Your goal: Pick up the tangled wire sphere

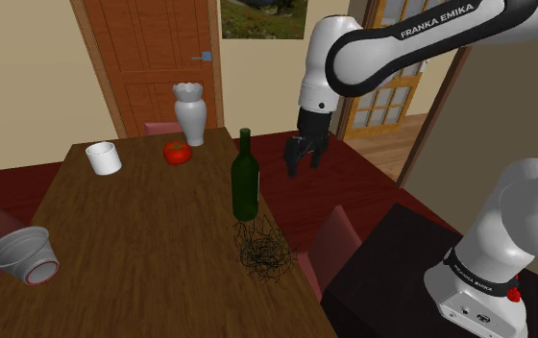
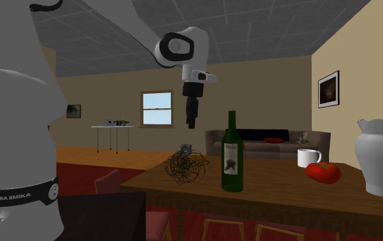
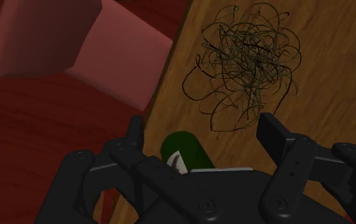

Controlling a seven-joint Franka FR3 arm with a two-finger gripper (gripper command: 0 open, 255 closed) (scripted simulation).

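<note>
The tangled wire sphere (image 1: 261, 249) is a loose ball of dark thin wire lying on the wooden table (image 1: 133, 259) near its edge, just in front of a green bottle (image 1: 245, 179). In the second exterior view the wire sphere (image 2: 187, 166) rests beside the bottle (image 2: 232, 155). My black gripper (image 1: 305, 154) hangs in the air above the table's edge, clear of the sphere, fingers apart. From the wrist, the wire sphere (image 3: 246, 60) lies ahead of the open gripper (image 3: 202, 130), with the bottle's lower part showing between the fingers.
On the table stand a white vase (image 1: 189, 111), a red tomato-like object (image 1: 177, 152), a white mug (image 1: 104, 157) and a tipped grey bowl (image 1: 24, 256). Reddish chairs (image 1: 332, 245) stand along the table's side. A brown door (image 1: 152, 58) is behind.
</note>
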